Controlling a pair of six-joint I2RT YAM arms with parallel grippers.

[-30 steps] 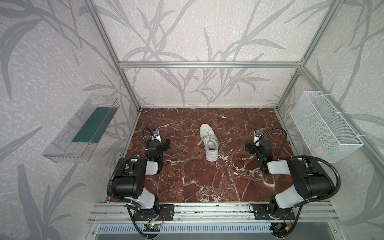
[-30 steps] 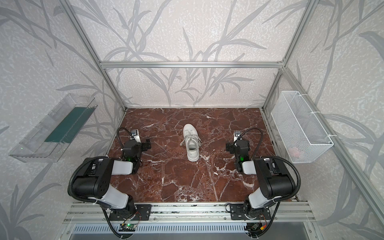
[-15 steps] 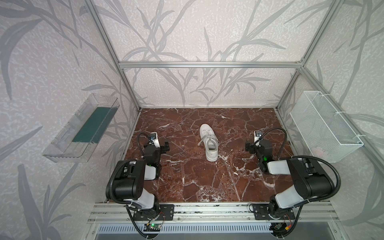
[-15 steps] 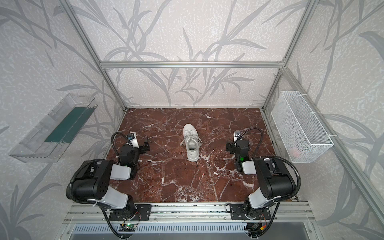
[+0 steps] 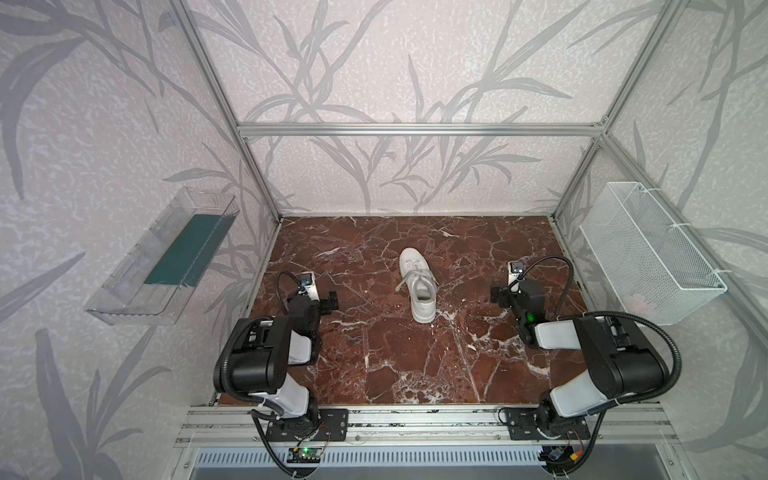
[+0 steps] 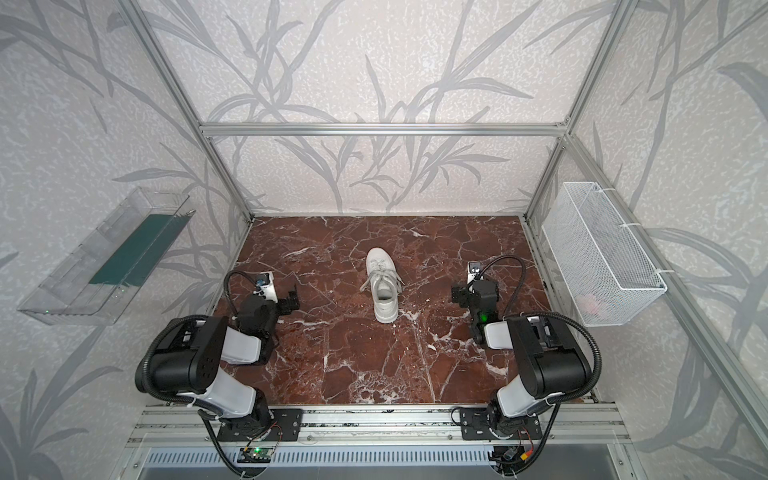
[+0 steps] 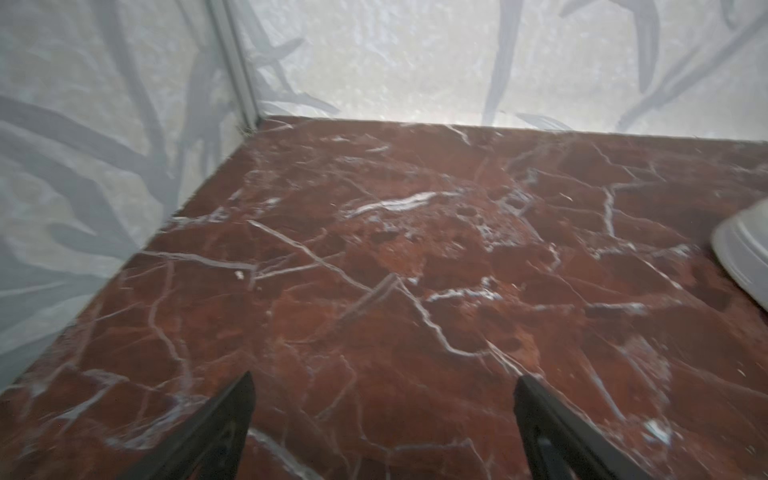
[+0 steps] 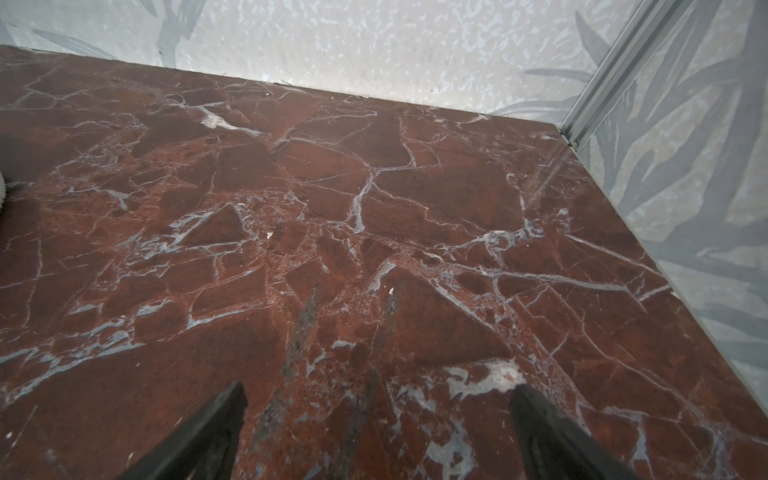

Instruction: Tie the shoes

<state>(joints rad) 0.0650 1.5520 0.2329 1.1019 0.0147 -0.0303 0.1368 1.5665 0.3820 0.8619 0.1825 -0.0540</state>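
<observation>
A single white sneaker, the shoes (image 5: 417,286) (image 6: 384,286), lies mid-table with its toe toward the back wall. Its flat white laces (image 5: 402,284) trail loose off both sides. My left gripper (image 5: 321,297) (image 6: 283,299) hovers open to the left of it, well apart. In the left wrist view the open gripper (image 7: 384,382) has only marble between its fingers, and the sneaker's edge (image 7: 744,249) shows at the side. My right gripper (image 5: 505,291) (image 6: 467,291) stands open to the right of the shoe, also apart. The right wrist view shows the open gripper (image 8: 380,388) holding nothing.
The table is red-brown marble (image 5: 374,365) boxed in by patterned walls and aluminium posts. A clear plastic bin (image 5: 166,257) hangs on the left wall. On the right wall hangs a white wire basket (image 5: 648,253). A metal rail (image 5: 415,419) carries both arm bases at the front.
My left gripper has shifted a little toward the front and turned slightly toward the shoe. The right arm and the shoe have not moved.
</observation>
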